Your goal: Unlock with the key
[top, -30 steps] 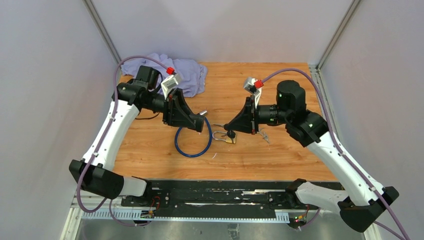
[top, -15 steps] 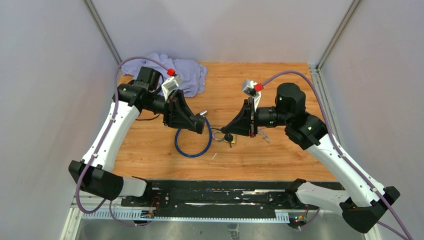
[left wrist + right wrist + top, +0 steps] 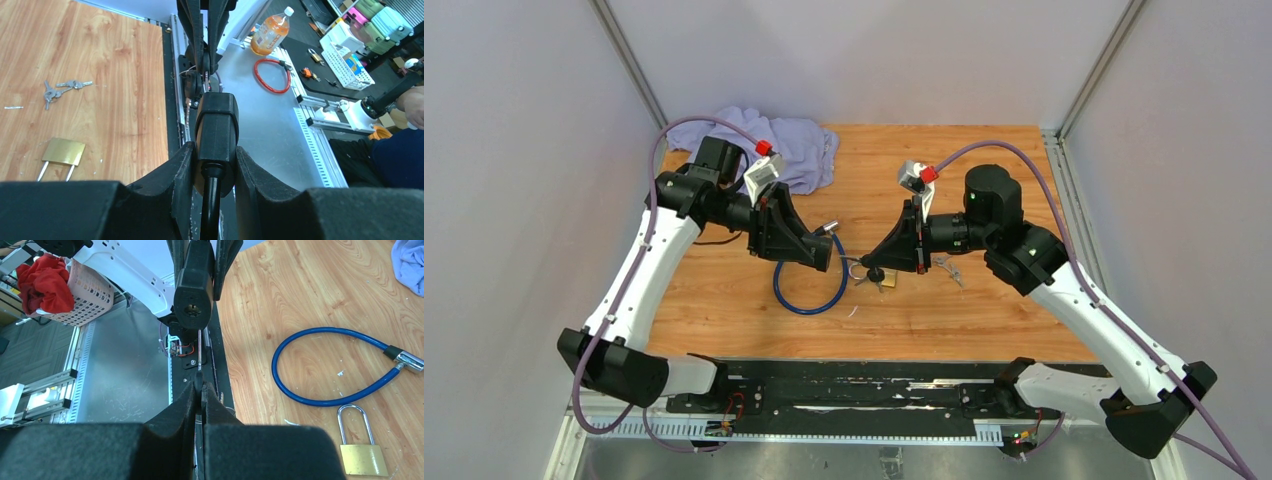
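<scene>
The left hand point(image 3: 214, 148) is partly closed, its two fingers clamped on the sides of the black lock head point(image 3: 194, 285), which it holds above the desk point(image 3: 984, 320) with the keyhole facing the right hand point(image 3: 201, 388). The right hand is closed almost fully, pinching the key point(image 3: 199, 352) between its fingertips. The thin blade points straight at the lock head. In the right wrist view its tip sits just below the keyhole, and whether it touches the lock cannot be told. The blue cable point(image 3: 320, 330) lies in a loop on the desk below the left hand, its two ends joined by its silver lock. A brass padlock point(image 3: 364, 460) lies flat on the desk just beside the cable, under the right hand. A small bunch of keys point(image 3: 60, 89) lies near it, further right. A pale blue cloth point(image 3: 799, 150) is crumpled at the far left of the desk, behind the left arm.
</scene>
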Controlling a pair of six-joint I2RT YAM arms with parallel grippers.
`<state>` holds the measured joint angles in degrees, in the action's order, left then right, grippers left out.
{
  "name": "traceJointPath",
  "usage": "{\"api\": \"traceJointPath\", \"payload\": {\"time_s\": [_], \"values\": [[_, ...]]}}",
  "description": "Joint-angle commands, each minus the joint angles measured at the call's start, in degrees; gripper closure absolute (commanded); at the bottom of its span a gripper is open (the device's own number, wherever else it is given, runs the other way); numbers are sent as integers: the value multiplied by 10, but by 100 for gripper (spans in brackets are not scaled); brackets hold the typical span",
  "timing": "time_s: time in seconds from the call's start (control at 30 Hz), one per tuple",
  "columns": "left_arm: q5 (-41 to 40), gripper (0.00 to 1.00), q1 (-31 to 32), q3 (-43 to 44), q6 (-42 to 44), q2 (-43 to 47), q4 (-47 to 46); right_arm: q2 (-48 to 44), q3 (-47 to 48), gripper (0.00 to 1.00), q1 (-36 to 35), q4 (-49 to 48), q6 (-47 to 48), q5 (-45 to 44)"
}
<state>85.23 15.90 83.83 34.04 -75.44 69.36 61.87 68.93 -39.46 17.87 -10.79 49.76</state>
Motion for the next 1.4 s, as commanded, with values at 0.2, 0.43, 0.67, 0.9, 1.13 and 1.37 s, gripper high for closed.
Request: {"api": "traceJointPath", "payload": {"time_s": [0.2,0.43,0.67,0.9,1.13,1.37], "values": [[44,100,-3,-1,6,20,-2,-4,11,99,-10,4,12,-18],[45,100,-5,-4,11,28,-2,11,16,99,-12,6,10,-18],[44,100,-5,-2,14,31,-2,23,24,99,-19,5,15,-17],[45,100,-5,1,15,29,-1,18,20,99,-21,5,17,-21],[45,100,-5,4,17,35,-1,12,23,99,-21,8,22,-27],[45,100,-5,4,20,41,0,7,23,99,-21,5,22,-27]]}}
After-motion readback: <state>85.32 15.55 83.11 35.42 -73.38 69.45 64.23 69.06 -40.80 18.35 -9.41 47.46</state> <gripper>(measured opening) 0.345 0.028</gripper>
